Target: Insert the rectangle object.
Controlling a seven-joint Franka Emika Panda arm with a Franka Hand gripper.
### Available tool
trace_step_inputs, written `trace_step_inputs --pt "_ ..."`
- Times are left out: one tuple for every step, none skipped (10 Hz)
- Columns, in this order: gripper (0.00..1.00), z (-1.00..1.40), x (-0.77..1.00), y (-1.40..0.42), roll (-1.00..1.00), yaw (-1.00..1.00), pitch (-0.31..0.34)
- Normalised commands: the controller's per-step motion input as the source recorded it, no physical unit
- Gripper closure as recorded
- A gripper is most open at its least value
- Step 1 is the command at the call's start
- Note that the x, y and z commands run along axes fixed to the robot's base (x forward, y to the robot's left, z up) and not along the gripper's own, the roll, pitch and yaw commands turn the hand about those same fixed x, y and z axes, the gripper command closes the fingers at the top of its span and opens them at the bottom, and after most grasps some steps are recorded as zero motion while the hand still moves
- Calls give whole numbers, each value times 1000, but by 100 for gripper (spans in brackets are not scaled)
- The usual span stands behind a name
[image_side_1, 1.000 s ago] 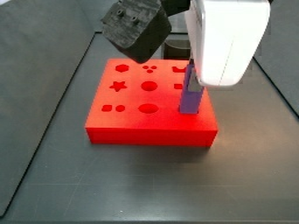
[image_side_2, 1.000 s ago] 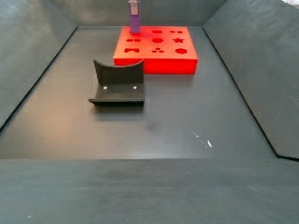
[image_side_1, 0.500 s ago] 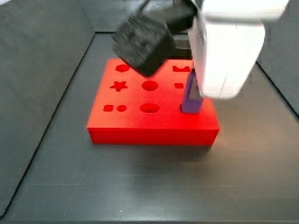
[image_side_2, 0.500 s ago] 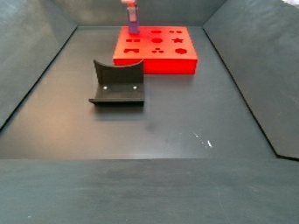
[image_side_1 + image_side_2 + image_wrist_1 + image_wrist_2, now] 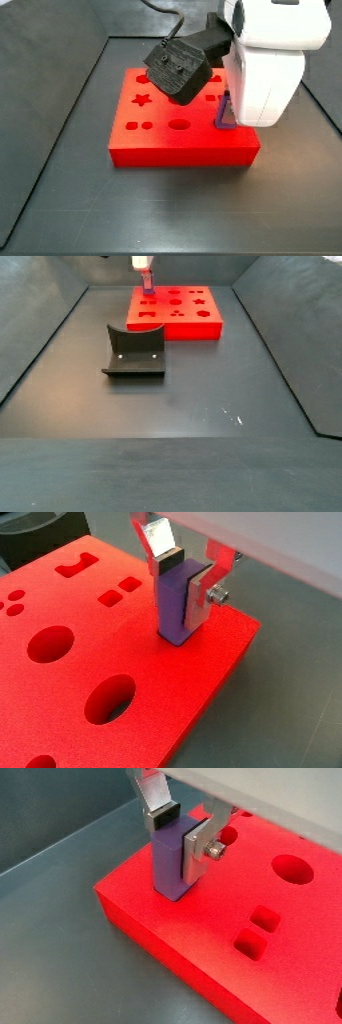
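The rectangle object (image 5: 174,607) is a purple-blue bar standing upright, its lower end down in a hole near a corner of the red block (image 5: 80,642). My gripper (image 5: 185,592) is straight above the block and shut on the bar, with one silver finger (image 5: 201,597) flat along its side and the dark pad of the other at its upper edge. The same grip appears on the bar (image 5: 168,863) in both wrist views. In a side view only a short stub of the bar (image 5: 227,112) shows under the white gripper body (image 5: 274,60).
The red block (image 5: 174,140) carries several shaped holes, among them a star, circles and squares. The dark fixture (image 5: 134,353) stands on the floor apart from the red block (image 5: 181,314). Grey walls slope up around the dark floor.
My gripper has come down with the bar. The bar has sunk deeper into the block's hole and less of it stands above the red top.
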Motion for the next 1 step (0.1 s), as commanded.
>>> trace_step_inputs --pt "100 0 0 0 0 0 0"
